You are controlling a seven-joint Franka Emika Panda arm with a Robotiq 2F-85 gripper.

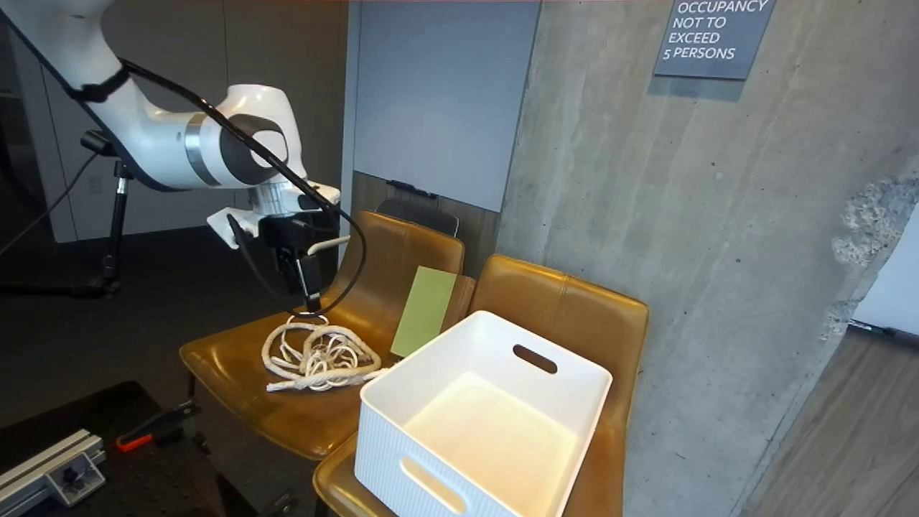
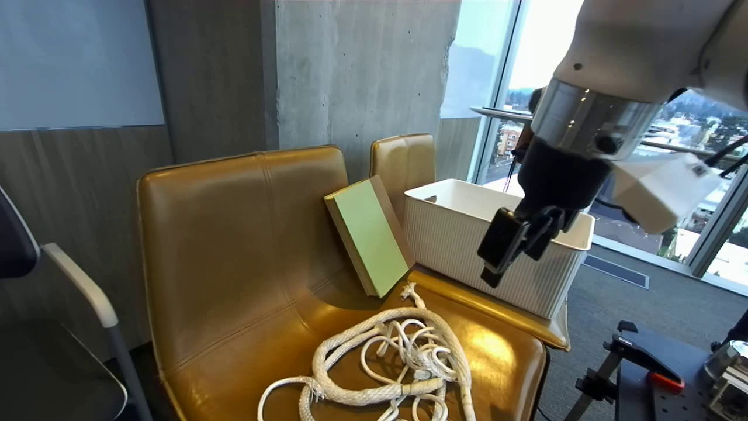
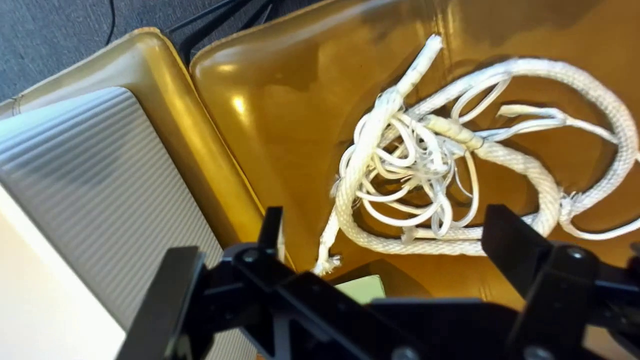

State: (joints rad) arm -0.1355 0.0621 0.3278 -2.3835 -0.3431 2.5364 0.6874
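My gripper stands open above a chair seat, its black fingers wide apart with nothing between them. Below it lies a tangled bundle of white rope, thick braided loops around thinner cord, on the tan leather chair. In an exterior view the gripper hangs just over the rope; whether it touches cannot be told there. A green book with a brown strip leans against the chair's backrest, and only its corner shows in the wrist view. Beside it a white ribbed bin has no visible contents.
The bin rests on a second tan chair close by. A dark table with an orange-handled clamp stands near. Behind are a concrete column and a grey office chair. A black cable loops along the arm.
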